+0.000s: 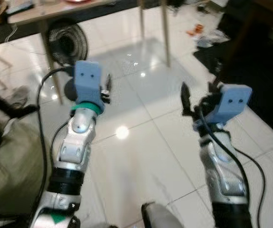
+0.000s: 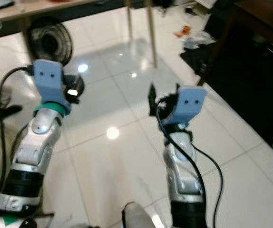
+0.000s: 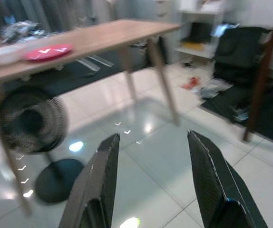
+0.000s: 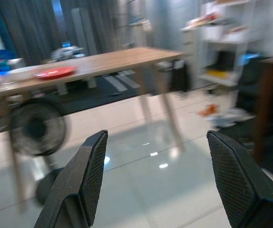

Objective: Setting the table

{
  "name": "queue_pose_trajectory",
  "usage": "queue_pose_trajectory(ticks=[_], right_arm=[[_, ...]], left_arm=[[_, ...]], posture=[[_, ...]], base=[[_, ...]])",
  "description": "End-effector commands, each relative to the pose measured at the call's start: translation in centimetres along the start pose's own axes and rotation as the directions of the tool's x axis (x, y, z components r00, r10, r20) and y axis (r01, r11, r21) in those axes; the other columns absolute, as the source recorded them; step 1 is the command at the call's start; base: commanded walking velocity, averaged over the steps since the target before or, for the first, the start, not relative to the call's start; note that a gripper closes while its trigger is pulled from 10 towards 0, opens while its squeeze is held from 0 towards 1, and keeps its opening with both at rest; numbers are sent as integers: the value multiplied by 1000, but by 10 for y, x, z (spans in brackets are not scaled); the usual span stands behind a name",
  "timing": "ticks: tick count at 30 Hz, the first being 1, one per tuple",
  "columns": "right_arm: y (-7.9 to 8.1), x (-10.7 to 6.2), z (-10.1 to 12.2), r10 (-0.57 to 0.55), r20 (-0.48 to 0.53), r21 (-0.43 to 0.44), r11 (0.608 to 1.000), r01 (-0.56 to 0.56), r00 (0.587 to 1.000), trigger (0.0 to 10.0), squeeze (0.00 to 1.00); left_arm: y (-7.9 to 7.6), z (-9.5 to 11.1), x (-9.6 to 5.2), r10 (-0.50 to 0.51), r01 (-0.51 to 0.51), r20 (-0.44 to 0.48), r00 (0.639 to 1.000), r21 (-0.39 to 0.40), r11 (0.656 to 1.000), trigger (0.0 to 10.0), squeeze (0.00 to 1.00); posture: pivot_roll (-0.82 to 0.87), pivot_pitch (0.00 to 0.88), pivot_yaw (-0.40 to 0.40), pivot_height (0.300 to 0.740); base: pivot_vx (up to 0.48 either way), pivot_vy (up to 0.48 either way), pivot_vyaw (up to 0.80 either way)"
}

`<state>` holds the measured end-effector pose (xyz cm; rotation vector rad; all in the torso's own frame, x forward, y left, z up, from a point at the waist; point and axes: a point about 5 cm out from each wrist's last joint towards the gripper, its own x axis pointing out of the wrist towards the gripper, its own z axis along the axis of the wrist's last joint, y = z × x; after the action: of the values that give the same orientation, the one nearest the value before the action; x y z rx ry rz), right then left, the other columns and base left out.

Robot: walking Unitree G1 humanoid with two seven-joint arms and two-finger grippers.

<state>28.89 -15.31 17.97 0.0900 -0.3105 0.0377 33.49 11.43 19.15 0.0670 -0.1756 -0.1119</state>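
Observation:
A long wooden table [image 3: 103,35] stands ahead across the white tiled floor. On it lie a red plate [image 3: 48,51] and a white dish [image 3: 3,53], also seen as the red plate [image 4: 55,72] in the right wrist view. My left gripper [image 3: 151,185] is held out in front of me, open, with nothing between its fingers. My right gripper [image 4: 158,190] is raised beside it, open and empty, its fingers [image 1: 185,97] pointing toward the table. Both hang over bare floor, well short of the table.
A black floor fan [image 1: 67,42] stands under the table's near side. A dark wooden table [image 2: 255,52] is at the right. Clutter [image 1: 203,35] lies on the floor beyond. White shelves [image 3: 200,28] stand at the back.

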Motion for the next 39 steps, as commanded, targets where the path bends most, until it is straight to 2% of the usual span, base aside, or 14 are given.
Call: queue_pose_trajectory(ticks=[1, 28, 36, 39], right_arm=[[3, -2, -5, 4, -26, 23, 1000, -4, 1000, 10000, 0], [4, -1, -5, 3, -24, 23, 1000, -3, 1000, 10000, 0], [8, -1, -3, 29, -7, 5, 1000, -29, 1000, 10000, 0], [9, -1, -3, 32, -6, 5, 999, -32, 999, 10000, 0]], left_arm=[[4, -5, -1, 14, -14, -24, 1000, 12, 1000, 10000, 0], [5, -1, 2, 36, -36, -17, 999, 24, 999, 10000, 0], [18, -4, 7, 159, -155, -32, 987, 89, 984, 10000, 0], [19, -4, 7, 166, -162, -35, 986, 92, 982, 10000, 0]], posture=[[-110, 9, 103, 740], [-108, 15, 102, 740], [-109, 13, 102, 740], [-109, 13, 102, 740]], base=[[0, 0, -800], [0, 0, -800], [365, 0, -56], [480, 0, 0]])
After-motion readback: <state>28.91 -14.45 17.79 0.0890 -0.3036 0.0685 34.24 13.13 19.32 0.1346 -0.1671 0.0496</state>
